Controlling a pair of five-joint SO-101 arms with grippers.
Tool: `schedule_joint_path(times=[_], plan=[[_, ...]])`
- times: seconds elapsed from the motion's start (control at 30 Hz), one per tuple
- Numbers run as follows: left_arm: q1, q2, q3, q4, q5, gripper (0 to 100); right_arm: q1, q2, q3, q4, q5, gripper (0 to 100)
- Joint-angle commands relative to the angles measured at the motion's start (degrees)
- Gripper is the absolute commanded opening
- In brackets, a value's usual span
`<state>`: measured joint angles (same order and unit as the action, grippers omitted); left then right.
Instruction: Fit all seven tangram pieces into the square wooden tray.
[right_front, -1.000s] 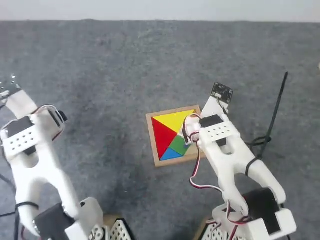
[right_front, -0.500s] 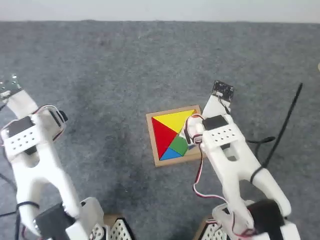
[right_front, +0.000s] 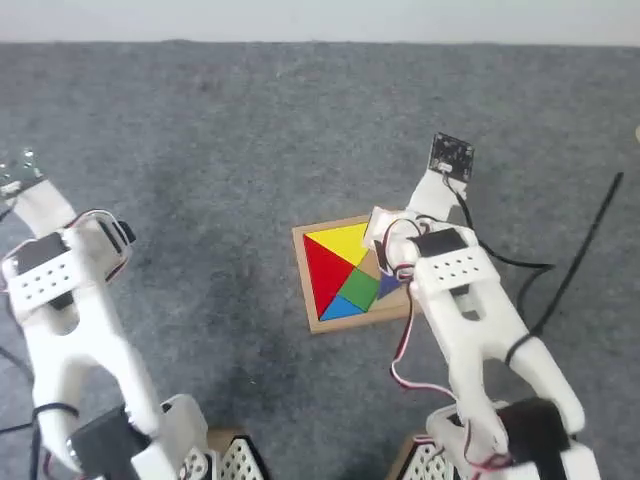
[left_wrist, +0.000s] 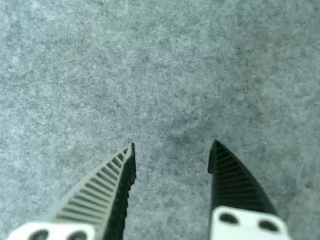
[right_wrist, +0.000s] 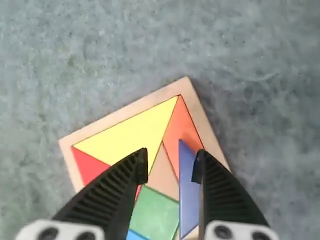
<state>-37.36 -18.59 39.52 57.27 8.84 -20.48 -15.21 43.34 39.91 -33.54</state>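
Just beside your right fingers (right_wrist: 125, 185), parted and empty, the indigo piece (right_wrist: 186, 200) could snag and lift; left fingers (left_wrist: 112, 200) hang parted.

We count: wooden tray (right_front: 304, 272) ×1 | tangram pieces in view ×6: yellow (right_wrist: 135, 132), red (right_wrist: 85, 165), green (right_wrist: 155, 215), light blue (right_front: 340, 308), orange (right_wrist: 177, 132), violet (right_wrist: 187, 185) | arms (right_front: 470, 320) ×2

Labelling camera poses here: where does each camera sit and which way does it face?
High view: fixed overhead, looking down at the tray; left arm and right arm show.
Left wrist view: on left arm, facing grey mat; open left hand shows.
Right wrist view: on right arm, facing the tray; right hand shows.
Shared: the tray, in high and right wrist views.
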Motion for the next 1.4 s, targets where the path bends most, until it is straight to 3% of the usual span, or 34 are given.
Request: schedule_joint_path(times=[0.0, 0.13, 0.77, 0.97, 1.23, 1.37], plan=[[0.4, -0.4, -0.3, -1.2, -0.1, 24, 0.7, 2.7, -0.7, -3.7, 2.5, 15.5], [0.4, -0.4, -0.3, -1.2, -0.1, 24, 0.7, 5.6, -0.8, -4.6, 4.0, 15.5], [0.4, -0.4, -0.3, -1.2, -0.1, 24, 0.4, 5.7, -0.4, 10.2, 4.0, 15.5], [0.4, -0.4, -0.3, -1.2, -0.1, 24, -2.5, 5.0, -0.7, 11.5, 4.0, 15.5], [1.1, -1.9, 0.1, -1.0, -0.8, 24, 1.0, -16.0, -0.4, 16.8, 4.7, 15.4], [4.9, -11.1, 4.7, -1.2, -2.8, 24, 3.3, -31.7, 1.0, 21.4, 11.5, 12.2]])
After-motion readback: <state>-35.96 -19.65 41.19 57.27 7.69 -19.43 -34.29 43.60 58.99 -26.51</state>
